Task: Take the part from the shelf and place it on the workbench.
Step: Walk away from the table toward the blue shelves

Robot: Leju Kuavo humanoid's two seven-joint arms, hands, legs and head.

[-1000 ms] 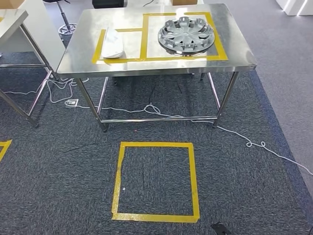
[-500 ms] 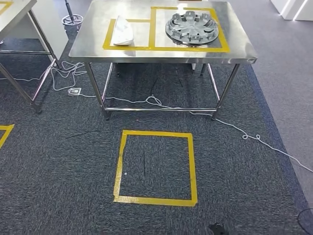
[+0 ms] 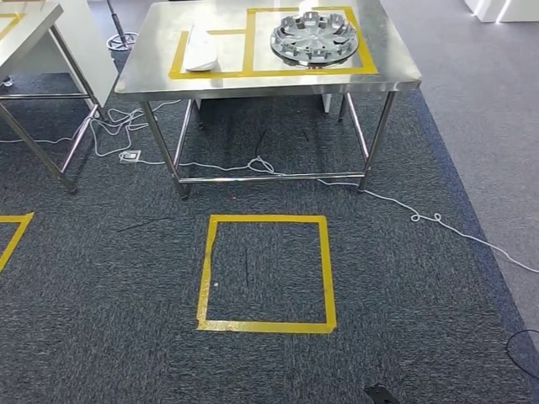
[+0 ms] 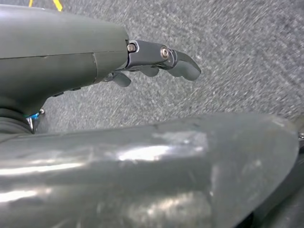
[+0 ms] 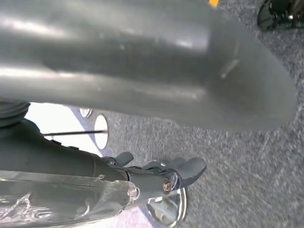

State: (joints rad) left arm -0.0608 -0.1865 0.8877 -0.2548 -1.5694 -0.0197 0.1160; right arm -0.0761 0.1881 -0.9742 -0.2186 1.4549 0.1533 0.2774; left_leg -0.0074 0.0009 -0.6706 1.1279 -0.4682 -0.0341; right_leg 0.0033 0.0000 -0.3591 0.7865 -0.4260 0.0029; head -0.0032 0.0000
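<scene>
While our left robot hand (image 4: 157, 59) and right robot hand (image 5: 168, 175) hang w/ fingers loosely apart, holding nothing, we face the taped floor square (image 3: 265, 273). Beyond, hubcap part (image 3: 314, 38) lies on the surface (image 3: 152, 59). Placement looks done; next: prob. fetch another.

No text, label, brand, number or sign is readable on any surface in these views

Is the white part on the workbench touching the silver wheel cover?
Apart. In the head view the white part lies in the small taped box and the wheel cover in the large one, with bare workbench and tape between them.
</scene>
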